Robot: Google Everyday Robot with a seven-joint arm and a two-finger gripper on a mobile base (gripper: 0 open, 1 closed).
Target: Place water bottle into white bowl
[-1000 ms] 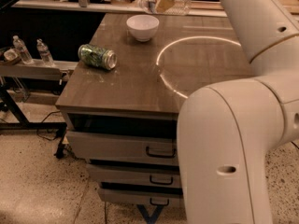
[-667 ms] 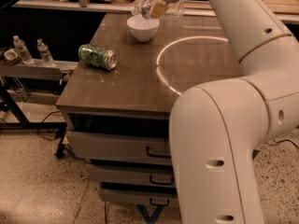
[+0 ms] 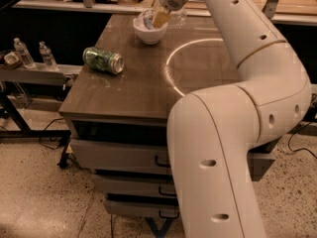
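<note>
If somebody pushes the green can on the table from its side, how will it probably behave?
The can lies on its side, so it would probably roll rather than slide, and the table edge is near. It looks like a thin drink can, so it is likely light and easy to dent. The gripper is away from it, above the bowl.

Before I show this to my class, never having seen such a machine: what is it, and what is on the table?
The white jointed shape is a robot arm, seen from one camera looking down past it. Its end effector, the grasping part, hangs near the far end of the wooden table, over a white bowl. A clear water bottle sits at it, dipping into the bowl; whether it is gripped I cannot tell. A green can lies on its side.
</note>
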